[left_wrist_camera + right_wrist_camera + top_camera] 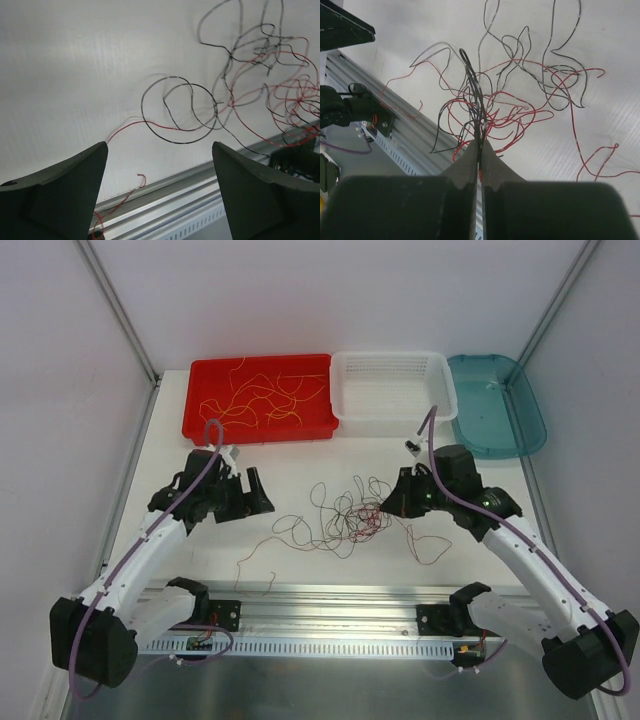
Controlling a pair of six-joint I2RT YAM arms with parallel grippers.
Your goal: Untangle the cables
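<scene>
My right gripper pinches strands of the thin black-and-red wire tangle, left gripper spread empty; pulling one-handed could tighten knots or drag everything.

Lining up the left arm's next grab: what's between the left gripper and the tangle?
Mostly bare table; only stray loops of the tangle trail toward the left gripper, clearest in the left wrist view.

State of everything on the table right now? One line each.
red-and-black cables: tangled, on the table
left gripper: jaws open, holding nothing
right gripper: jaws shut on black strands of that tangle
yellow cables: loose in the red bin
white basket: no cables visible inside
teal bin: no cables visible inside
</scene>
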